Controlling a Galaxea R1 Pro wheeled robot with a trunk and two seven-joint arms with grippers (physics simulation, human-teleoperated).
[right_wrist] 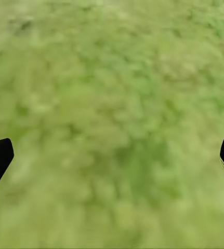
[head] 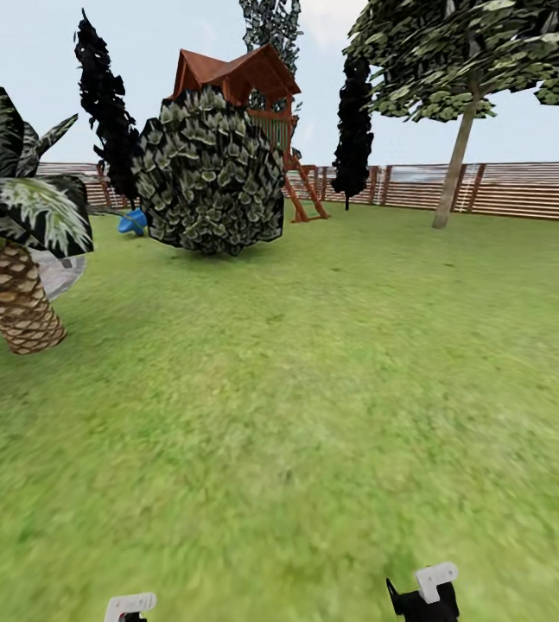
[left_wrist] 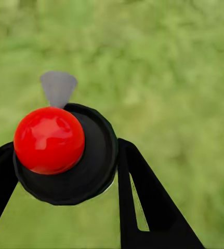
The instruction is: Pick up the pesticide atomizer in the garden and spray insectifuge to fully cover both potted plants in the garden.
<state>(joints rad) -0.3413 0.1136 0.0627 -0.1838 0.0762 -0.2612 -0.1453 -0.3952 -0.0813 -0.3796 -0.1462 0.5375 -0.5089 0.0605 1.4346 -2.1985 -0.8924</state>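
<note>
**Atomizer in hand, potted plants out of frame — risk was in the transit**

Main risks as I judged them: the pesticide atomizer (left_wrist: pixel 65 155) could slip or twist in the grip while the base drove over the lawn (head: pixel 314 389), since the left gripper (left_wrist: pixel 65 171) had it by the round black body only, one finger on each side. The grey nozzle cone (left_wrist: pixel 58 87) pointed at bare grass, so a trigger here would have wasted spray. The two small grey-potted rosettes weren't visible in the head view, so heading was a guess; steering toward the wrong greenery was the other failure mode.

Pose, near to far:
- Left arm held low at the bottom edge of the head view, the left wrist camera looking down onto grass. Jaws closed onto the atomizer, red ball top (left_wrist: pixel 49 140) between the black fingers (left_wrist: pixel 143 202).
- Right gripper (right_wrist: pixel 112 155) also low over grass, jaws spread wide, holding nothing.
- Mid-distance: palm trunk (head: pixel 15 302) on the left, beside a pale paved patch.
- Beyond: big round dark-leaved shrub (head: pixel 210 173), blue object behind it, wooden playhouse (head: pixel 244 82), a tree (head: pixel 456 155) and the slatted fence (head: pixel 504 186).
</note>
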